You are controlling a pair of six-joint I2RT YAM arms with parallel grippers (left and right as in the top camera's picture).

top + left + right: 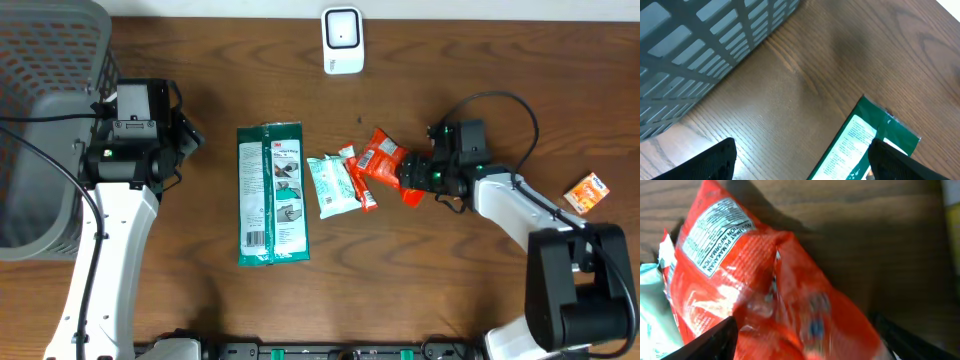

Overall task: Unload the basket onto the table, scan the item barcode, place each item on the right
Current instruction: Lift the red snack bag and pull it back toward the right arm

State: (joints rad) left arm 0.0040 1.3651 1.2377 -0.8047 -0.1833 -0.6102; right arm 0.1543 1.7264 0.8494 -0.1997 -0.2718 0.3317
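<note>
Closest in, my right claw (807, 342) straddles the near end of the red snack packet (740, 270). One finger sits on each side, set wide, and the crinkled foil fills the gap. Whether I already pinch it I cannot tell.

The packet lies on the desk (865, 210) with its long axis running away from my wrist. Its nutrition panel (715, 232) faces up at the far end, and no barcode shows on this face.

Just left of the packet, against its edge, is a slim red packet (330, 185). Further left lies a long dark green pack (272, 195).

The white barcode scanner (342, 40) stands beyond the red packet and a little left of it, well apart. I judge the carry goes forward and left, and the packet may need turning.

My left claw (810, 162) hangs wide and empty, far left of the packet, so my right arm is plainly the nearer one.
</note>
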